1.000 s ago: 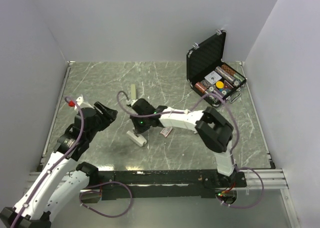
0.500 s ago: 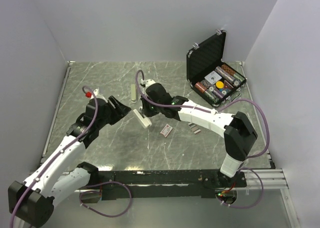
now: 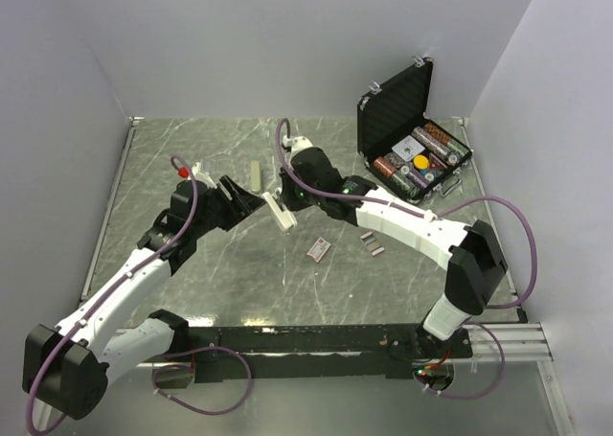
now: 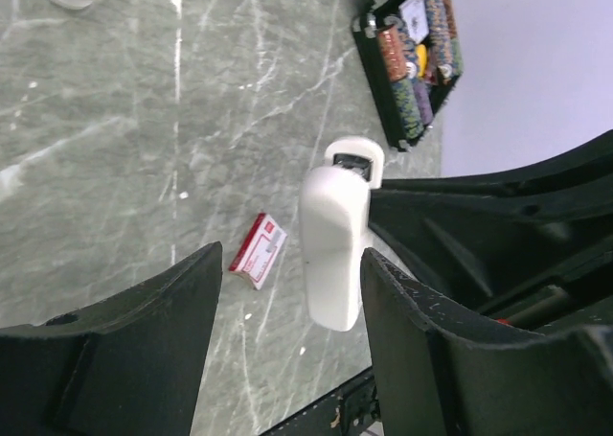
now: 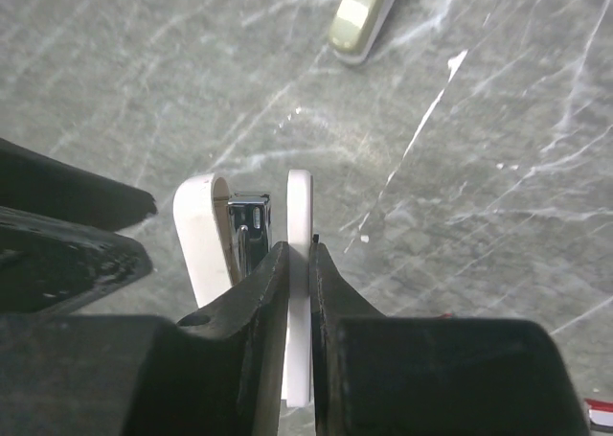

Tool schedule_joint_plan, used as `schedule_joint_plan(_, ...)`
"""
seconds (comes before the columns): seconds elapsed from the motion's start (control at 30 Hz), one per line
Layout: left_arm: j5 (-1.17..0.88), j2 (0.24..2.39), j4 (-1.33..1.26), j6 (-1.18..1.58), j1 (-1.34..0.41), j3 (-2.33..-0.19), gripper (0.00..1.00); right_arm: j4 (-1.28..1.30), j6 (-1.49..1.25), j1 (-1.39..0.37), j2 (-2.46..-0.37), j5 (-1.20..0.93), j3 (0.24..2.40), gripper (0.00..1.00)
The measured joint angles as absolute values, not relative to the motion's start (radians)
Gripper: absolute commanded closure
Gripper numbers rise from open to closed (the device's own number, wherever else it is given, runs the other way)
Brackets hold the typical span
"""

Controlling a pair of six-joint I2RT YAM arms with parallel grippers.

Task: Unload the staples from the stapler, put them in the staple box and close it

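Observation:
My right gripper (image 5: 298, 252) is shut on the thin white base plate of the white stapler (image 5: 196, 240) and holds it off the table. The stapler (image 3: 280, 209) is hinged open, with its metal magazine (image 5: 249, 230) showing between cover and base. In the left wrist view the stapler (image 4: 335, 244) hangs just ahead of my open left gripper (image 4: 292, 263). Its end lies nearer the right-hand finger (image 4: 431, 350), with a gap showing. A small flat grey thing with pale-red ends lies on the table under the right arm.
A small pink-and-white box (image 3: 318, 250) lies near the table's middle. A pale green oblong object (image 3: 256, 175) lies farther back, just behind both grippers. An open black case (image 3: 412, 139) of poker chips stands at the back right. White walls close in three sides.
The right arm lifted the stapler from the table's middle and carried it back and slightly right. The left gripper swung right and slightly back to meet it.

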State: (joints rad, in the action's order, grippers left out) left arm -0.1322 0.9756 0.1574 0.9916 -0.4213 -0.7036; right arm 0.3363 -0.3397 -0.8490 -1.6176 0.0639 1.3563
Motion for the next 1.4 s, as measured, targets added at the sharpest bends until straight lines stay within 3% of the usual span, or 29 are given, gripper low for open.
schedule_joint_plan(0.47,-0.195,1.032,0.001,1.019,-0.421,-0.702,0.36,0.337,-0.362,-0.844,-1.592,0.025,1.390,1.00)
schedule_joint_plan(0.7,-0.209,1.047,-0.027,1.027,-0.421,-0.702,0.42,0.336,-0.371,-0.844,-1.592,0.017,1.393,1.00)
schedule_joint_plan(0.9,-0.216,1.047,-0.043,1.039,-0.421,-0.702,0.61,0.338,-0.374,-0.844,-1.592,0.014,1.404,1.00)
schedule_joint_plan(1.1,-0.225,1.052,-0.064,1.042,-0.421,-0.702,0.73,0.344,-0.374,-0.844,-1.592,0.015,1.407,1.00)
schedule_joint_plan(1.27,-0.233,1.061,-0.072,1.041,-0.421,-0.702,0.95,0.347,-0.374,-0.844,-1.592,0.015,1.407,1.00)
schedule_joint_plan(1.3,-0.235,1.063,-0.075,1.040,-0.421,-0.702,0.99,0.347,-0.373,-0.844,-1.592,0.014,1.407,0.93)
schedule_joint_plan(1.4,-0.238,1.072,-0.077,1.030,-0.421,-0.707,0.99,0.351,-0.373,-0.841,-1.592,0.011,1.407,0.63)
